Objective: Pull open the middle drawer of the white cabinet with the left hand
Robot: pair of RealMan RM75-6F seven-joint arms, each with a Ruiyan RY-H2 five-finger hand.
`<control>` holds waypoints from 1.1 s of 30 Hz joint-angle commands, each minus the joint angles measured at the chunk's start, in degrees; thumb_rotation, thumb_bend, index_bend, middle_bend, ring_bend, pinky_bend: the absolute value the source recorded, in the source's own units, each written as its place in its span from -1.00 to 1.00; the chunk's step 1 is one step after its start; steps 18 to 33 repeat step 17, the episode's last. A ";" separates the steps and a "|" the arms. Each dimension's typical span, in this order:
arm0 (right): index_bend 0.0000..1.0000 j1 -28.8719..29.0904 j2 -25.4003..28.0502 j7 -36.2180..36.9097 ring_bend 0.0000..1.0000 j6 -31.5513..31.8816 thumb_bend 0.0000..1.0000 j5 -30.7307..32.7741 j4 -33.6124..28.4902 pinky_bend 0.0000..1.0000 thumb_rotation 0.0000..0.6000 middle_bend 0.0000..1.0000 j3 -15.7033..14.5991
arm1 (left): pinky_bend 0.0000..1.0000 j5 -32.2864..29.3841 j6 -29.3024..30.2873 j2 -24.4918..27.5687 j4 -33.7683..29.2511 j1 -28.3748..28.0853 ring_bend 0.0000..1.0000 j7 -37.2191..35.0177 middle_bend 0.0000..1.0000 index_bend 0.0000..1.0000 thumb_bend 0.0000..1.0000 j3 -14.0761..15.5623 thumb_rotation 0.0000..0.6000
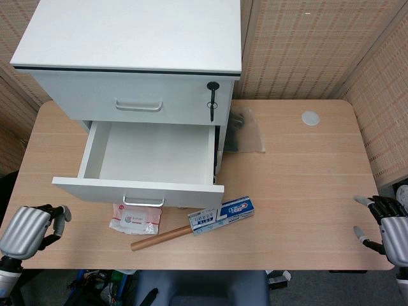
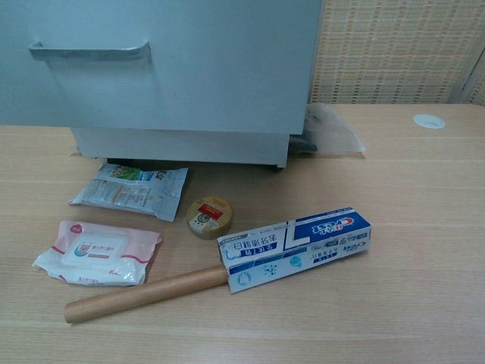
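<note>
The white cabinet (image 1: 134, 38) stands at the back left of the table. Its middle drawer (image 1: 150, 156) is pulled out, with an empty white inside and a metal handle (image 1: 143, 202) on the front. That drawer front (image 2: 167, 68) and its handle (image 2: 89, 51) fill the upper left of the chest view. My left hand (image 1: 29, 229) hangs at the table's front left corner, well left of the handle, holding nothing, its fingers loosely curled. At the front right edge my right hand (image 1: 386, 226) rests with fingers apart and empty.
Under and before the drawer lie a pink wipes pack (image 2: 97, 252), a green-white sachet (image 2: 130, 189), a small round tin (image 2: 209, 216), a toothpaste box (image 2: 295, 239) and a wooden rod (image 2: 144, 294). A clear bag (image 1: 245, 131) sits beside the cabinet; a white disc (image 1: 310, 118) at back right.
</note>
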 commanded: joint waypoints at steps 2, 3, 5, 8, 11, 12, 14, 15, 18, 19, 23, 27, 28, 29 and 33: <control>-0.51 0.11 -0.02 0.03 -0.62 -0.11 -0.53 -0.02 -0.01 -0.67 1.00 -0.39 -0.01 | 0.33 -4.39 1.41 -4.12 4.48 2.38 0.20 4.54 0.30 0.00 0.16 -1.27 1.00; -0.51 0.17 0.00 0.01 -0.62 -0.21 -0.54 -0.05 -0.01 -0.67 1.00 -0.39 -0.04 | 0.28 -4.98 1.95 -5.11 5.39 2.81 0.17 5.36 0.27 -0.03 0.13 -1.53 1.00; -0.51 0.40 0.08 -0.12 -0.62 -0.61 -0.54 -0.16 -0.06 -0.67 1.00 -0.39 -0.12 | 0.12 -6.19 2.95 -7.36 7.32 3.72 0.07 6.26 0.18 -0.11 0.06 -2.01 1.00; -0.51 0.70 0.16 -0.23 -0.62 -1.06 -0.55 -0.26 -0.28 -0.67 1.00 -0.39 -0.20 | -0.07 -7.48 3.54 -9.54 9.24 4.71 -0.06 6.25 0.03 -0.21 -0.03 -2.32 1.00; -0.51 0.92 0.10 -0.36 -0.62 -1.19 -0.58 -0.45 -0.40 -0.67 1.00 -0.39 -0.22 | -0.19 -8.31 3.98 -10.92 10.53 5.50 -0.12 6.62 -0.04 -0.27 -0.10 -2.53 1.00; -0.51 0.98 0.05 -0.40 -0.62 -1.28 -0.58 -0.48 -0.38 -0.67 1.00 -0.39 -0.24 | -0.21 -8.47 4.12 -11.24 10.76 5.69 -0.13 6.73 -0.04 -0.28 -0.11 -2.61 1.00; -0.51 1.11 -0.02 -0.46 -0.62 -1.57 -0.59 -0.41 -0.38 -0.67 1.00 -0.39 -0.31 | -0.23 -8.76 4.32 -11.78 10.92 6.10 -0.14 7.08 -0.05 -0.30 -0.11 -2.70 1.00; -0.51 1.18 -0.04 -0.49 -0.62 -1.72 -0.59 -0.35 -0.38 -0.67 1.00 -0.39 -0.32 | -0.23 -8.81 4.39 -11.98 10.95 6.19 -0.14 7.36 -0.05 -0.30 -0.11 -2.79 1.00; -0.51 1.34 -0.11 -0.55 -0.62 -1.96 -0.59 -0.29 -0.41 -0.67 1.00 -0.39 -0.32 | -0.23 -8.75 4.56 -12.48 11.04 6.33 -0.14 8.02 -0.05 -0.30 -0.11 -2.98 1.00; -0.51 1.34 -0.11 -0.55 -0.62 -1.96 -0.59 -0.29 -0.41 -0.67 1.00 -0.39 -0.32 | -0.23 -8.75 4.56 -12.48 11.04 6.33 -0.14 8.02 -0.05 -0.30 -0.11 -2.98 1.00; -0.51 1.34 -0.11 -0.55 -0.62 -1.96 -0.59 -0.29 -0.41 -0.67 1.00 -0.39 -0.32 | -0.23 -8.75 4.56 -12.48 11.04 6.33 -0.14 8.02 -0.05 -0.30 -0.11 -2.98 1.00; -0.51 1.34 -0.11 -0.55 -0.62 -1.96 -0.59 -0.29 -0.41 -0.67 1.00 -0.39 -0.32 | -0.23 -8.75 4.56 -12.48 11.04 6.33 -0.14 8.02 -0.05 -0.30 -0.11 -2.98 1.00; -0.51 1.34 -0.11 -0.55 -0.62 -1.96 -0.59 -0.29 -0.41 -0.67 1.00 -0.39 -0.32 | -0.23 -8.75 4.56 -12.48 11.04 6.33 -0.14 8.02 -0.05 -0.30 -0.11 -2.98 1.00; -0.51 1.34 -0.11 -0.55 -0.62 -1.96 -0.59 -0.29 -0.41 -0.67 1.00 -0.39 -0.32 | -0.23 -8.75 4.56 -12.48 11.04 6.33 -0.14 8.02 -0.05 -0.30 -0.11 -2.98 1.00; -0.51 1.34 -0.11 -0.55 -0.62 -1.96 -0.59 -0.29 -0.41 -0.67 1.00 -0.39 -0.32 | -0.23 -8.75 4.56 -12.48 11.04 6.33 -0.14 8.02 -0.05 -0.30 -0.11 -2.98 1.00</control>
